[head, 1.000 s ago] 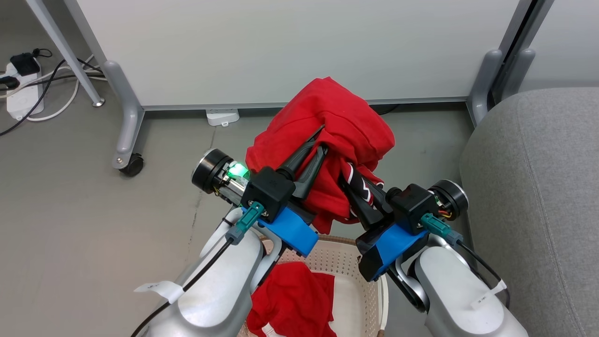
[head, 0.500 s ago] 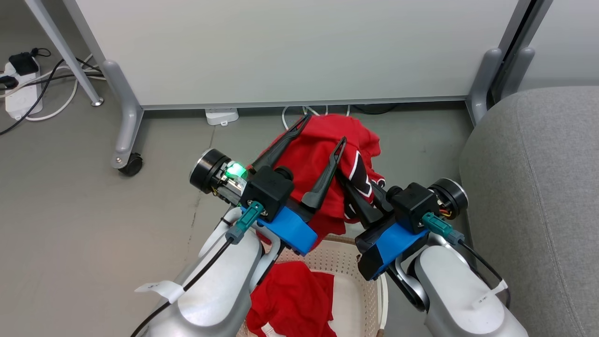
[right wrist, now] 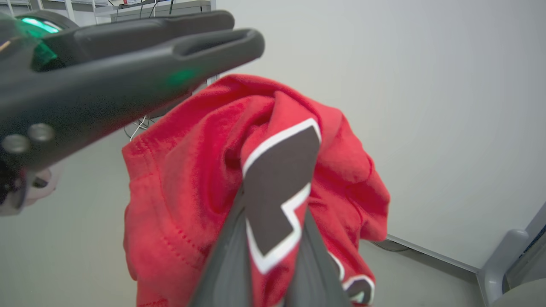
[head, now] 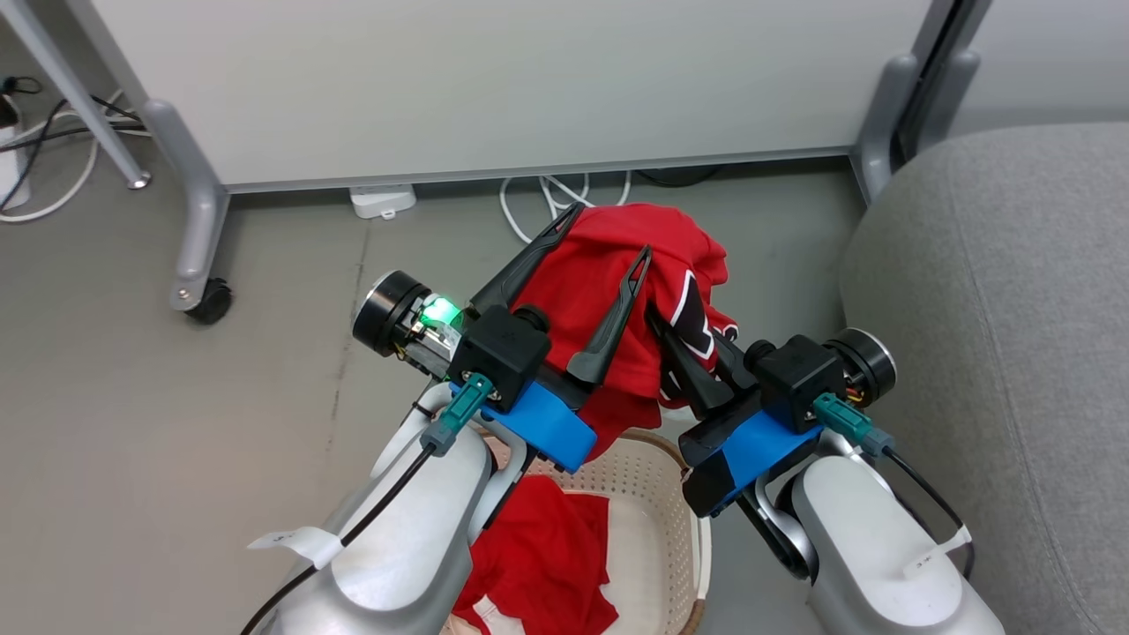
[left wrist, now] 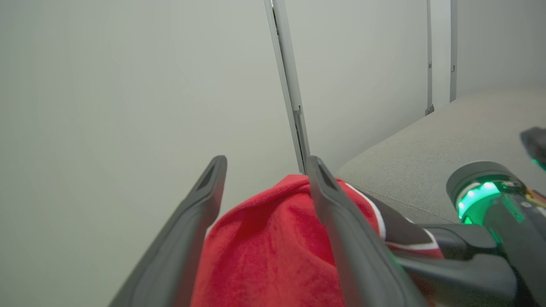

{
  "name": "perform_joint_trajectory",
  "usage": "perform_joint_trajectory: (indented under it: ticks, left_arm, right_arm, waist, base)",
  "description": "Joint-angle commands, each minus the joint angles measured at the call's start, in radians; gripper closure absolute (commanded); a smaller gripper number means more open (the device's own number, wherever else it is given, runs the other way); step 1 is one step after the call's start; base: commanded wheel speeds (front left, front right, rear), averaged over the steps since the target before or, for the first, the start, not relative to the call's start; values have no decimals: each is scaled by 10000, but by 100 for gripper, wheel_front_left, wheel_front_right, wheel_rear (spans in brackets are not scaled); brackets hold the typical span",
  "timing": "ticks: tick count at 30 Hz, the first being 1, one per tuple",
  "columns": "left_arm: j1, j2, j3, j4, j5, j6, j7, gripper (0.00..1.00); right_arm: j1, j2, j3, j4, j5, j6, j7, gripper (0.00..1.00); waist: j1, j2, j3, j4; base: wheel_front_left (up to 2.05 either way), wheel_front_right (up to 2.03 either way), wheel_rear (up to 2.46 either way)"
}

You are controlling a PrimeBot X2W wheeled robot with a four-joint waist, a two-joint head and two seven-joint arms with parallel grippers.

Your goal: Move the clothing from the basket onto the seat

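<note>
A red garment with a black-and-white number print (head: 617, 291) hangs above the basket, and my right gripper (head: 663, 324) is shut on its printed fold. In the right wrist view the garment (right wrist: 179, 179) drapes over both fingers of that gripper (right wrist: 273, 221). My left gripper (head: 609, 234) is open, its fingers spread across the top of the cloth without pinching it; the garment (left wrist: 264, 247) bulges between those fingers (left wrist: 266, 164). A second red garment (head: 538, 564) lies in the cream perforated basket (head: 653, 494), under my forearms. The grey seat (head: 997, 309) is to the right.
A white partition panel (head: 494, 79) on grey wheeled legs (head: 198, 220) stands just ahead. White cables (head: 547, 190) and a small white box (head: 382, 201) lie on the floor at its base. Bare grey floor (head: 176, 423) spreads to the left.
My left gripper opened and let go of the garment, which slumped lower and now hangs from the right gripper. The head camera has since turned slightly right, toward the seat.
</note>
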Motion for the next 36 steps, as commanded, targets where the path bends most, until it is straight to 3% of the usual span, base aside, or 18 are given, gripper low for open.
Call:
perform_joint_trajectory:
  ticks: [1, 25, 36]
  left_arm:
    - [-171, -3, 29, -22, 75, 10, -24, 0]
    - [-721, 245, -529, 291, 249, -193, -24, 0]
    - [-865, 348, -941, 555, 148, -243, -25, 0]
  right_arm:
    - [82, 14, -68, -88, 2, 5, -35, 100]
    - [1166, -24, -1715, -1420, 3, 5, -36, 100]
    - [1866, 18, -2298, -1876, -64, 5, -36, 100]
  waist:
    - [-1, 0, 143, -185]
    - [-1, 0, 1161, -3634]
    - [-1, 0, 1290, -4797]
  base:
    - [0, 0, 0]
    - [0, 0, 0]
    - [0, 0, 0]
